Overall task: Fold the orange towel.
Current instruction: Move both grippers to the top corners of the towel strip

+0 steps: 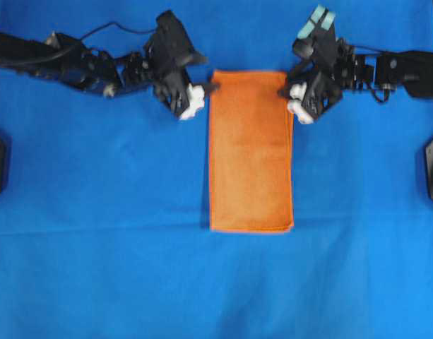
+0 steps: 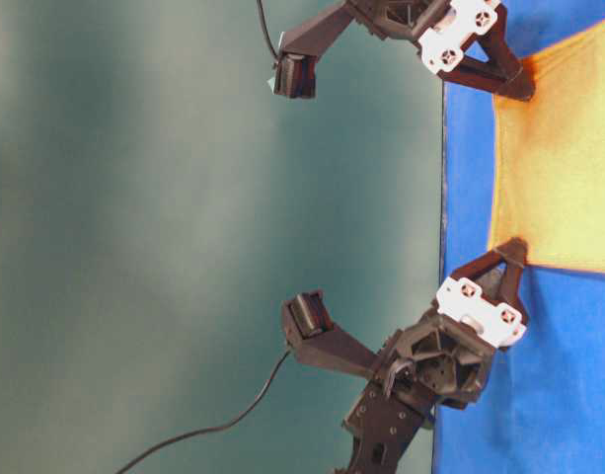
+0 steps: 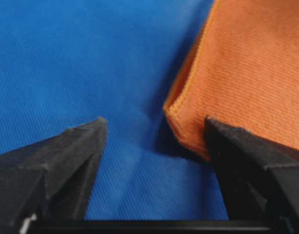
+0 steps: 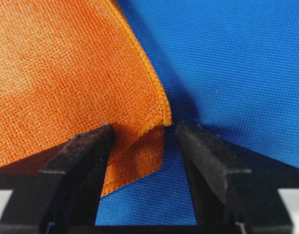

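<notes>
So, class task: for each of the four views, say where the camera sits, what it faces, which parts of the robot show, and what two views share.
Overhead: above, facing down on the blue cloth, the orange towel, both arms, the left tool and right tool.
Table-level: low, image turned sideways; both tools at the towel's corners.
Left wrist: behind open fingers, one towel corner.
Right wrist: behind open fingers, another corner between them.
Shared: both wrist views show towel corners on blue cloth.

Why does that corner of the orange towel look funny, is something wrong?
Nothing is damaged. The orange towel lies folded and straight on the blue cloth. Only its corner by the right gripper looks odd: the layers gape, the upper one lifted between the open jaws.
</notes>
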Controlling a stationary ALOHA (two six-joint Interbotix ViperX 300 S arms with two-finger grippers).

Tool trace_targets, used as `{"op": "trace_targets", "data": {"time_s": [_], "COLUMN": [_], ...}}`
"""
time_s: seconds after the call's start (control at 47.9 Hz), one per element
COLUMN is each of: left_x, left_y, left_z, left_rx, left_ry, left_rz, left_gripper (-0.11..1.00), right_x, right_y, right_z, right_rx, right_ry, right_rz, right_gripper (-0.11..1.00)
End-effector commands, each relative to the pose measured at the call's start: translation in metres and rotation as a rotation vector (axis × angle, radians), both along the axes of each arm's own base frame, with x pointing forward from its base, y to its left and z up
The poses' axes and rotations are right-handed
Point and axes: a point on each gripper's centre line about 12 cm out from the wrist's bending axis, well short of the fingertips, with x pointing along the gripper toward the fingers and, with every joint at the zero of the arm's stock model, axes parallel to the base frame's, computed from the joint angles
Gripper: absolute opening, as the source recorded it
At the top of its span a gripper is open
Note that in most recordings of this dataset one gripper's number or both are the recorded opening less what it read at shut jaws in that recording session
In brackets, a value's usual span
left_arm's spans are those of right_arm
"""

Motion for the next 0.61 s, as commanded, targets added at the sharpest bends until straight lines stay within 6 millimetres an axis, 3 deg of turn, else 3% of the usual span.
{"op": "trace_targets", "data": {"time_s": [0.0, 0.084, 0.251, 0.334, 0.585], "left_x": [0.0059, 0.0077, 0.0123, 0.0135, 0.0131], "left_y": [0.0069, 0.0083, 0.0078, 0.0054, 0.0037], "left_z": [0.0105, 0.0102, 0.0079, 0.0079, 0.0137], "left_rx": [0.014, 0.014, 0.03, 0.043, 0.052], "left_ry": [-0.031, -0.027, -0.004, 0.005, -0.003], "left_rz": [0.01, 0.009, -0.012, -0.029, -0.035], "left_gripper": [0.7, 0.57, 0.16, 0.01, 0.01], "right_x": [0.0048, 0.0048, 0.005, 0.0054, 0.0079], "right_y": [-0.0035, -0.0035, -0.002, -0.0022, -0.0035], "right_z": [0.008, 0.008, 0.0077, 0.008, 0.0103], "right_rx": [-0.013, -0.015, -0.015, -0.018, -0.038], "right_ry": [-0.029, -0.028, -0.031, -0.031, -0.03], "right_rz": [-0.001, 0.001, 0.007, 0.009, 0.028], "right_gripper": [0.57, 0.46, 0.04, 0.03, 0.03]}}
